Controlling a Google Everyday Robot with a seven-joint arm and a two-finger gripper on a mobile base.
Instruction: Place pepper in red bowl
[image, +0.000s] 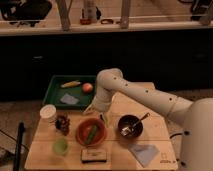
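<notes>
The pincer (98, 112) hangs at the end of the white arm, just behind the far rim of the red bowl (79, 135), over the middle of the desk (160, 134). It is wide open. It seems to carry nothing, since the pepper (91, 133) lies inside the red bowl, a green sliver slanting across its floor. By that look the placing seems done.

The pepper is likely light and firm but thin-skinned, with a smooth, waxy surface that could slip. Should it need lifting, a gentle hold across its middle, at right angles to its length, would suit it best. The dark bowl (121, 131) stands just beside the red one, and the light-green cup (61, 146) sits near its other side.
</notes>
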